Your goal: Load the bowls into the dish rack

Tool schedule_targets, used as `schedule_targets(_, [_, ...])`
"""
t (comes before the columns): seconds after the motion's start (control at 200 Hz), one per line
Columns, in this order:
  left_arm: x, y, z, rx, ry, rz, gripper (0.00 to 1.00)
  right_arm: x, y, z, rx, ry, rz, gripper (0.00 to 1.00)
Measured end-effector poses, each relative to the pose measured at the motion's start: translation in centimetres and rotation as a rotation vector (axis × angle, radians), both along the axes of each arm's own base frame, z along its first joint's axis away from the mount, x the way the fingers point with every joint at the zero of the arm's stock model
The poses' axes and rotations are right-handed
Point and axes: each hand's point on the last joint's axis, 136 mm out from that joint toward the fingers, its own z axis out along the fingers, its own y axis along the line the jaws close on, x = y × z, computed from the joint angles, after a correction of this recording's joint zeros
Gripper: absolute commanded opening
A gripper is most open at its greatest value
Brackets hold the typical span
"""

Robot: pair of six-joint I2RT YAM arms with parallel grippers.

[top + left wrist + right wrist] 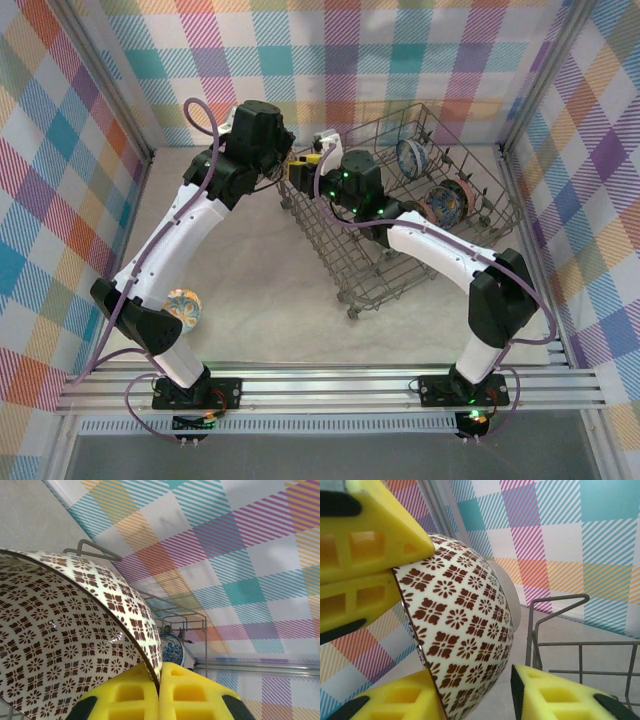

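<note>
Held bowl: brown-and-cream floral-patterned bowl, off the table, tipped on edge with its outer wall toward the right wrist camera and its patterned inside toward the left wrist camera.
Left gripper: yellow fingers pressed together on the bowl's rim, one pad inside and one outside. In the right wrist view this pinch sits at 10 o'clock on the bowl.
Right gripper: jaws spread, one finger on each side of the bowl's lower edge. The finger at 7 o'clock is at or against the wall. The finger at 5 o'clock stands clear, with a gap showing.
Meeting point: in the top view both wrists converge just outside the 10 o'clock corner of the dish rack.
Dish rack: grey wire, set skewed on the table and right of centre. A corner loop of its rim shows at 4 o'clock in the right wrist view.
Loaded bowls: blue-and-white bowl standing on edge near the rack's 12 o'clock corner. Red-orange bowl on edge toward 2 o'clock.
Loose bowl: pale multicoloured bowl on the table at 8 o'clock in the top view, just beside the left arm's lower link and partly hidden by it.
Surround: plaid cloth walls on three sides.
</note>
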Motion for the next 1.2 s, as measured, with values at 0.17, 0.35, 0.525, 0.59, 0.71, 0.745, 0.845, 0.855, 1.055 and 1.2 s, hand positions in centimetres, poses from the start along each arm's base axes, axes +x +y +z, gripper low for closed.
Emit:
schedule_targets(0.17, [0.3, -0.2, -0.5, -0.001, 0.009, 0.002, 0.0, 0.3, 0.1, -0.4, -0.011, 0.003, -0.047, 0.31])
schedule_targets(0.35, [0.4, -0.3, -0.7, -0.007, 0.014, 0.006, 0.0, 0.6, 0.0, -0.6, -0.027, -0.007, -0.101, 0.22])
schedule_targets(0.525, [0.6, -0.6, -0.4, -0.031, 0.005, 0.005, 0.03, 0.9, -0.4, -0.2, -0.036, -0.039, -0.152, 0.16])
schedule_targets(0.59, [0.6, -0.8, -0.3, -0.039, 0.003, -0.004, 0.05, 1.0, -0.5, -0.1, -0.035, -0.049, -0.166, 0.15])
schedule_targets(0.71, [0.7, -1.2, -0.2, -0.047, -0.001, -0.022, 0.11, 1.2, -0.8, -0.1, -0.036, -0.075, -0.189, 0.09])
schedule_targets(0.745, [0.7, -1.3, -0.3, -0.048, 0.001, -0.029, 0.12, 1.3, -0.9, -0.1, -0.036, -0.077, -0.196, 0.08])
schedule_targets(0.845, [0.7, -1.9, -0.7, -0.048, 0.012, -0.055, 0.15, 1.4, -1.2, -0.5, -0.041, -0.085, -0.215, 0.06])
schedule_targets(0.855, [0.7, -1.9, -0.7, -0.049, 0.012, -0.056, 0.16, 1.5, -1.3, -0.5, -0.043, -0.086, -0.217, 0.06])
schedule_targets(1.055, [0.6, -2.8, -1.0, -0.048, 0.021, -0.101, 0.21, 1.8, -2.2, -0.8, -0.065, -0.101, -0.252, 0.02])
schedule_targets(1.2, [0.6, -3.1, -0.9, -0.048, 0.016, -0.115, 0.3, 1.8, -2.5, -0.7, -0.079, -0.115, -0.264, 0.02])
